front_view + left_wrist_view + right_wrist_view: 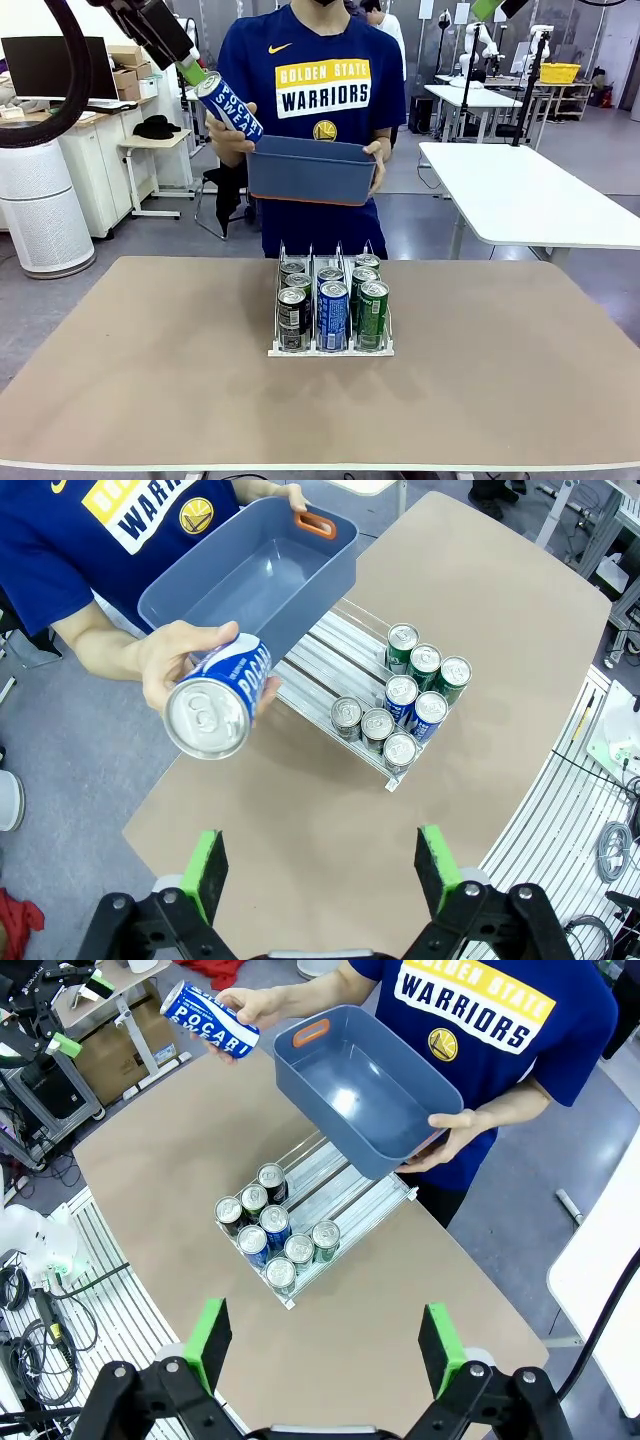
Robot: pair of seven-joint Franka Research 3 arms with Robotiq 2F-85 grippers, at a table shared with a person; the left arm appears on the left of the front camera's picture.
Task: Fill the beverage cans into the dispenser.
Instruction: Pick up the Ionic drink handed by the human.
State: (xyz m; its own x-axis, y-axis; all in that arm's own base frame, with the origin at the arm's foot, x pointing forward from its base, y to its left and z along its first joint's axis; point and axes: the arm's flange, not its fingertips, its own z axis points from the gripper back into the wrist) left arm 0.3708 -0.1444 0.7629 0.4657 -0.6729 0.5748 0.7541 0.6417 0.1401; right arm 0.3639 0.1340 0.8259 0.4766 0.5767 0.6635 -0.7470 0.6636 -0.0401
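A person's hand holds a blue-and-white Pocari Sweat can (230, 106) (220, 702) (209, 1015) in the air, tilted, just beyond the tip of my left gripper (193, 72). In the left wrist view my left gripper (320, 868) stands open, with the can well ahead of its green pads and untouched. The dispenser (330, 350) (318, 652) (352, 1196) sits mid-table with several cans in its three lanes: dark (292, 311), blue (332, 304) and green (372, 303). My right gripper (325, 1345) hovers high above the table, open and empty; a green pad of it shows at the top of the front view (487, 9).
The person's other hand holds a blue plastic bin (310, 170) (250, 580) (370, 1090), empty inside, above the far edge of the beige table (150, 380). A white table (530, 190) stands behind on the right.
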